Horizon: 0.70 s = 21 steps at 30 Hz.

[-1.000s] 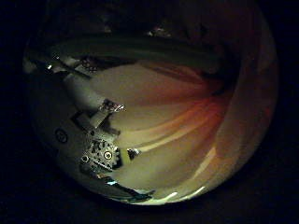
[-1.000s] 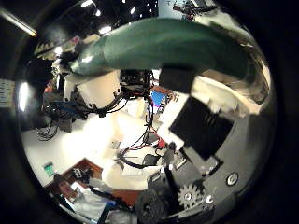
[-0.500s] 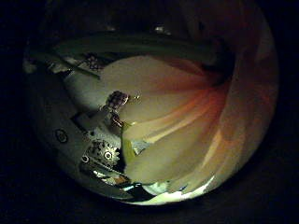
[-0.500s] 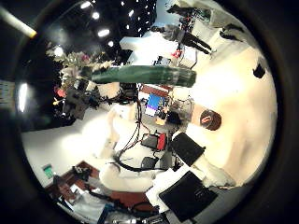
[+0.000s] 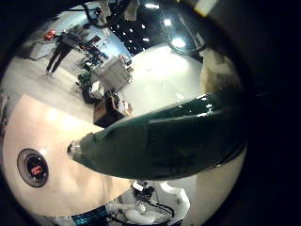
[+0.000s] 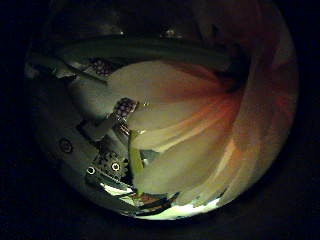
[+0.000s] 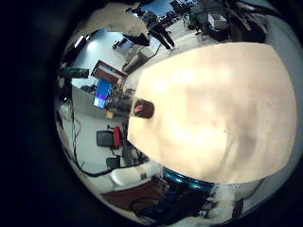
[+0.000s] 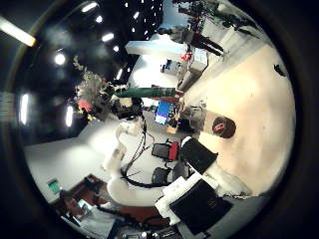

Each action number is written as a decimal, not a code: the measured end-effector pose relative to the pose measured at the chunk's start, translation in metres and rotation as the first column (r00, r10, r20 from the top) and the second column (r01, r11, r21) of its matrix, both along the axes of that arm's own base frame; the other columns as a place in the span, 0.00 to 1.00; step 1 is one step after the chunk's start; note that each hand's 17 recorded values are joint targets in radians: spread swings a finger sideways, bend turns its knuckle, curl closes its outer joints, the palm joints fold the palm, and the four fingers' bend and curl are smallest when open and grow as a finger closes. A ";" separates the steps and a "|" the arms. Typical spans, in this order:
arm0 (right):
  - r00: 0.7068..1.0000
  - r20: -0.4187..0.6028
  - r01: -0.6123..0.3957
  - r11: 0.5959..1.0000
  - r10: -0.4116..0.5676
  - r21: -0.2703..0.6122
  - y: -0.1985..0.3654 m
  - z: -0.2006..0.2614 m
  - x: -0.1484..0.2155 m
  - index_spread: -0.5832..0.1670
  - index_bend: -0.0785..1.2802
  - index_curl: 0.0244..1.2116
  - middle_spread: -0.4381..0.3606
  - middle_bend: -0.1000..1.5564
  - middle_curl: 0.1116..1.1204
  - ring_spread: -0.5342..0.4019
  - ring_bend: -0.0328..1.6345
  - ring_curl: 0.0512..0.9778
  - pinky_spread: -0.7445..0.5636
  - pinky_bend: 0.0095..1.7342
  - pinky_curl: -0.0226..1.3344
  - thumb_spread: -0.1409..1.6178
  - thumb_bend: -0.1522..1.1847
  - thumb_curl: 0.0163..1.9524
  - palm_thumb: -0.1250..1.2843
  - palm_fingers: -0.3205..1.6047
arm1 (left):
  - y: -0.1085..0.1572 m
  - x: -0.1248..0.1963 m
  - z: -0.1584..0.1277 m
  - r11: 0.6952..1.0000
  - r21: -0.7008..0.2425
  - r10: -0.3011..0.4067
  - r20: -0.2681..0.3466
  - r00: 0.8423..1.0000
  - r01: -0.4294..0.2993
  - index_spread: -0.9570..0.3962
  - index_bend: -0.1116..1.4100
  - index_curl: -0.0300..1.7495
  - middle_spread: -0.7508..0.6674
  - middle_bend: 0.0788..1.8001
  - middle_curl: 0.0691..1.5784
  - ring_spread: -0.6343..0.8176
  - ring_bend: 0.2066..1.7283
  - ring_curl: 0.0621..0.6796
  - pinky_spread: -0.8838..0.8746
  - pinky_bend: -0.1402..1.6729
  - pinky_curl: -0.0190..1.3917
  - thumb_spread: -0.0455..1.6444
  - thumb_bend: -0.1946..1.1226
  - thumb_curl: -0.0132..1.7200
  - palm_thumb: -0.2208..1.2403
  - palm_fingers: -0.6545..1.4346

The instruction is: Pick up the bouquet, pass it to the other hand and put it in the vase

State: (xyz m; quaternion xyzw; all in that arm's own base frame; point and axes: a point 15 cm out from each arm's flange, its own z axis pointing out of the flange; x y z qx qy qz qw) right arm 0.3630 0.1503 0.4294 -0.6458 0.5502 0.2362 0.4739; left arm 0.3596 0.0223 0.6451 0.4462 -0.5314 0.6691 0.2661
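Note:
The bouquet's wrapped stem bundle (image 5: 160,141) fills the left little finger side palm view, lying close across my left palm. Its big pale petals (image 6: 190,120) press against the thumb side, beside my left hand's own fingers (image 6: 105,150), which curl at the bouquet. In the right thumb side palm view the bouquet (image 8: 125,93) is small and far off, held up in the air at the end of the left arm. My right hand (image 8: 199,194) holds nothing, its fingers relaxed. The vase (image 7: 142,107) (image 8: 223,126) (image 5: 36,168) stands upright on the pale table (image 7: 218,104) near an edge.
A small dark object (image 8: 276,72) lies farther along the table. Office chairs (image 8: 164,151) and a desk with a screen (image 7: 102,93) stand on the floor past the table's edge near the vase.
The stems lay right across my right palm a second ago; now the bouquet is far from it, let go by the right hand. The petals sit about as before against the left palm.

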 end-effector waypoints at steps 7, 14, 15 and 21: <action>1.000 -0.005 -0.001 1.000 0.001 0.000 0.000 -0.004 0.000 0.31 0.19 0.29 0.56 0.29 0.24 0.69 0.47 0.21 0.92 0.48 0.28 0.66 0.10 0.26 0.58 0.22 | 0.035 -0.001 -0.014 0.995 0.005 0.098 -0.033 0.995 -0.098 0.24 0.63 0.60 0.25 0.74 0.44 0.18 0.87 0.81 0.14 0.69 0.80 0.69 0.15 0.48 0.79 0.85; 1.000 -0.013 -0.003 1.000 0.003 0.002 0.000 -0.008 0.001 0.32 0.18 0.27 0.56 0.27 0.23 0.70 0.45 0.20 0.92 0.46 0.26 0.66 0.10 0.25 0.58 0.24 | 0.064 0.005 -0.044 0.980 0.068 0.194 -0.069 0.979 -0.189 0.23 0.62 0.61 0.25 0.73 0.44 0.18 0.87 0.81 0.14 0.69 0.82 0.69 0.14 0.49 0.80 0.85; 1.000 -0.013 -0.003 1.000 0.003 0.001 0.000 -0.008 0.002 0.32 0.18 0.27 0.56 0.27 0.23 0.70 0.45 0.19 0.93 0.46 0.25 0.66 0.10 0.25 0.58 0.24 | 0.065 0.007 -0.049 0.979 0.067 0.197 -0.079 0.977 -0.192 0.23 0.62 0.61 0.25 0.73 0.44 0.18 0.87 0.81 0.14 0.68 0.82 0.69 0.14 0.49 0.80 0.85; 1.000 -0.013 -0.005 1.000 0.005 0.003 -0.001 -0.009 0.004 0.32 0.18 0.26 0.56 0.26 0.23 0.70 0.44 0.19 0.92 0.45 0.24 0.66 0.10 0.25 0.58 0.24 | 0.064 0.009 -0.063 0.982 0.058 0.186 -0.097 0.978 -0.181 0.22 0.61 0.62 0.25 0.73 0.44 0.18 0.87 0.81 0.13 0.68 0.83 0.69 0.14 0.49 0.80 0.85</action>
